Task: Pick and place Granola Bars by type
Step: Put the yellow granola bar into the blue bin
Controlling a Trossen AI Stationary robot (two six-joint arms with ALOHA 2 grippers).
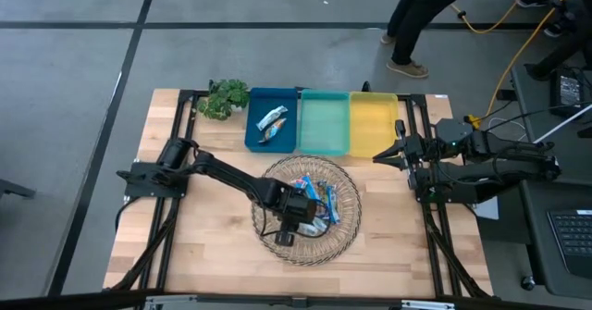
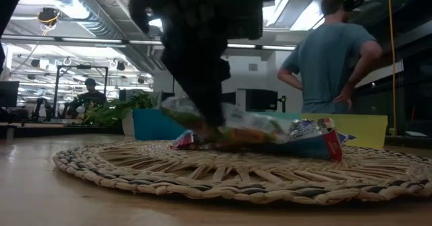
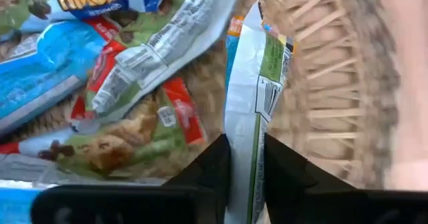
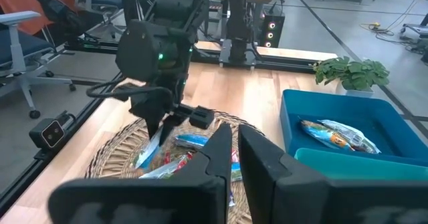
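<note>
Several wrapped granola bars (image 1: 319, 201), blue, red and green-white, lie piled on a round woven mat (image 1: 347, 229) at the table's middle. My left gripper (image 1: 298, 210) points down into the pile and is shut on one green-and-white bar (image 3: 249, 97). From the right wrist view this gripper (image 4: 160, 125) has the pale bar (image 4: 151, 146) hanging under it. Two bars (image 1: 272, 120) lie in the blue bin (image 1: 254, 134). My right gripper (image 1: 377, 155), shut, waits in front of the yellow bin (image 1: 373, 125), touching nothing. My left gripper pinches the green-and-white bar between its two fingers (image 3: 212, 162), on the wrapper's flat sides near one end (image 3: 245, 158). It comes from above, pointing down. The bar hangs below the fingers and slants toward the mat; whether its lower end (image 4: 143, 158) is clear of the mat, I cannot tell.
Blue, teal (image 1: 324, 125) and yellow bins stand side by side along the far edge, with a green plant (image 1: 225, 97) left of them. Bare wood lies left of and nearer than the mat. A person (image 2: 331, 71) stands beyond the table's far edge.
</note>
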